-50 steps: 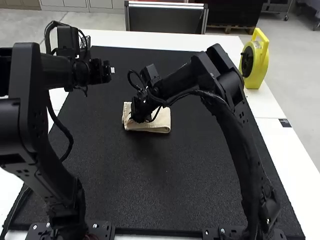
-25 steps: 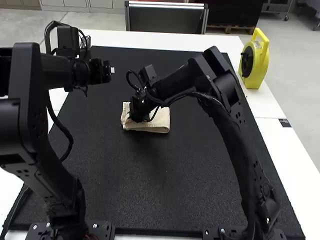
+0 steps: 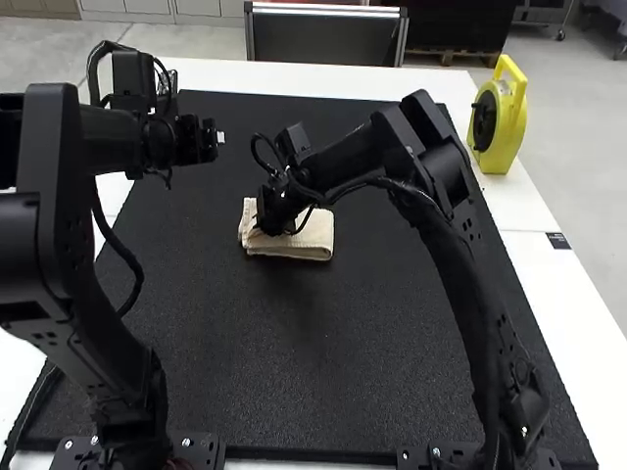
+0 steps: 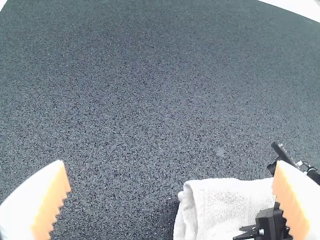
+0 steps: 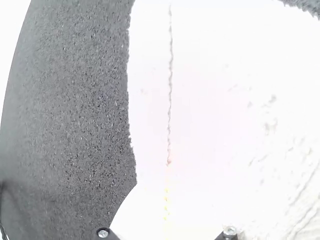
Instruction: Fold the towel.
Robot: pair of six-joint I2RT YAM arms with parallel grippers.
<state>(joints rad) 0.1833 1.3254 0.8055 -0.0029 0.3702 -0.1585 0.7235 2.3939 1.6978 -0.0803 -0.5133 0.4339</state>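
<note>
The cream towel [image 3: 315, 233] lies on the black mat as a small folded rectangle, its layers stacked along the near edge. My right gripper [image 3: 263, 229] is low over the towel's left part, covering some of it. In the right wrist view the right gripper [image 5: 166, 233] is shut above the pale towel [image 5: 210, 100]. Beyond the towel's left end, my left gripper [image 3: 217, 137] is held above the mat. The left wrist view has the left gripper [image 4: 171, 200] wide open with nothing between its pads, and the towel's folded edge [image 4: 220, 205] beside one finger.
The black mat [image 3: 323, 362] covers most of the white table [image 3: 563, 284]. A yellow reel [image 3: 502, 122] stands on the table at the far right. The right forearm stretches across the mat from the right.
The right gripper has shifted slightly over the towel's left part, and the towel has moved a little left and then back. The left arm has kept still.
</note>
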